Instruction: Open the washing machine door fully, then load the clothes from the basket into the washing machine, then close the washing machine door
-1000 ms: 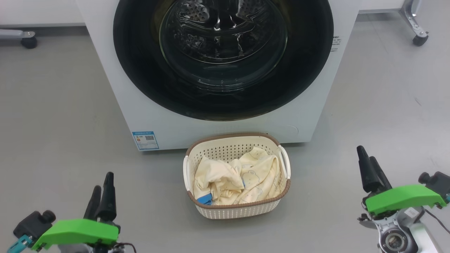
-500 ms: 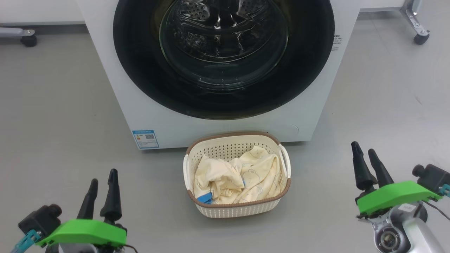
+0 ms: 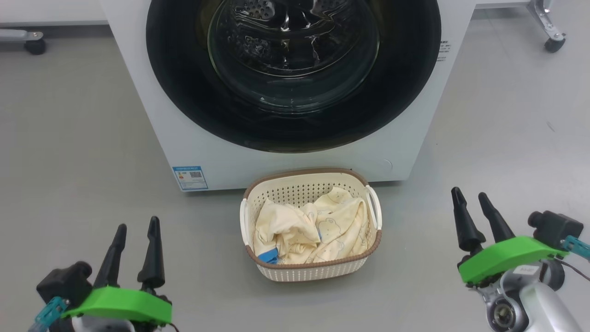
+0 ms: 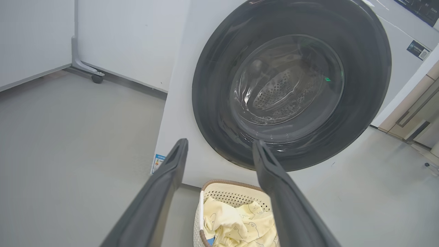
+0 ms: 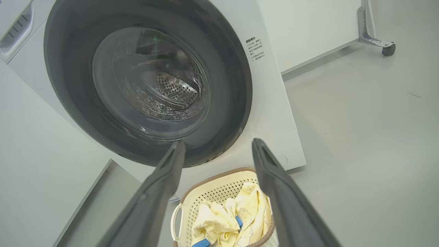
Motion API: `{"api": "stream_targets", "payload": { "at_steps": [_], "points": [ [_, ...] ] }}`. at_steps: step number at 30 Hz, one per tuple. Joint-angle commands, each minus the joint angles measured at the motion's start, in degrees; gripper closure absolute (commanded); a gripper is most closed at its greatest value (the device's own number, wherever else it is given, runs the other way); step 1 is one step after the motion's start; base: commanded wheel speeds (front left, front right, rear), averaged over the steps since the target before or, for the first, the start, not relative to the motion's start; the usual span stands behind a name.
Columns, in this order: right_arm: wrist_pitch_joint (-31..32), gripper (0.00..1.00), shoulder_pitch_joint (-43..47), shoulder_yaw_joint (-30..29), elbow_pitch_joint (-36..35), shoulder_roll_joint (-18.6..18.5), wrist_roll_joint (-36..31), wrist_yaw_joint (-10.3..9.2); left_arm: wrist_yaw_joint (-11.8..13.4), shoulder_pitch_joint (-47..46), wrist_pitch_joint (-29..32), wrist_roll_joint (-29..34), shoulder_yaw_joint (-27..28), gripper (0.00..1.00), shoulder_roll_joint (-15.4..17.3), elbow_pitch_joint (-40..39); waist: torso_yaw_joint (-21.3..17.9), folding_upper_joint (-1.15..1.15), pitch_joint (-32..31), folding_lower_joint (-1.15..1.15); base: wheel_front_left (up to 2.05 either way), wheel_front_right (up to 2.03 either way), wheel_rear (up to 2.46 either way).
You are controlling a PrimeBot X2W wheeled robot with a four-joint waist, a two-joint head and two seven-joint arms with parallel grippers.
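Head view: L gripper (image 3: 137, 222), R gripper (image 3: 469, 192) low, pointing up, jaws spread, empty, flanking basket (image 3: 309, 273).

The left gripper (image 3: 138, 222) sits at seven o'clock in the head view. Its two dark fingers are spread apart with nothing between them and lean toward one o'clock. The right gripper (image 3: 469, 192) sits at four o'clock, its fingers likewise parted and empty, leaning toward eleven. Behind it, the pale right forearm (image 3: 541, 306) runs off toward five o'clock.
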Motion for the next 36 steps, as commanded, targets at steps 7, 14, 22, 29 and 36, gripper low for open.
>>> {"api": "stream_targets", "payload": {
  "at_steps": [7,14,22,29,36],
  "points": [
    [-2.18,0.0,-4.15,1.89,-1.07,-1.51,-5.76,-0.16,-0.03,-3.5,-1.87,6.59,1.17,0.0,1.76,-2.32,0.14,0.0,0.66,0.0,0.0,0.0,0.0],
    [-3.24,0.0,-4.5,2.71,-0.59,-1.59,-9.79,-0.17,-0.03,-3.71,-2.89,10.71,0.75,0.0,2.27,-2.42,0.19,0.0,0.72,0.0,0.0,0.0,0.0],
    [-3.66,0.0,-4.66,3.3,0.64,-1.89,-15.46,-0.18,-0.03,-3.49,-4.25,16.8,0.62,0.0,2.7,-1.22,0.03,0.0,0.04,0.0,0.0,0.0,0.0],
    [-3.47,0.0,-3.93,2.66,0.69,-1.78,-17.04,-0.19,-0.03,-2.91,-4.34,18.34,1.64,0.0,2.22,0.38,0.05,0.0,-1.13,0.0,0.0,0.0,0.0],
    [-3.26,0.0,-3.3,1.65,0.34,-1.4,-17.88,-0.19,0.93,-2.56,-4.34,18.75,3.28,0.0,1.6,2.3,0.17,0.0,-1.61,0.0,0.0,0.0,0.0]
  ]
}}
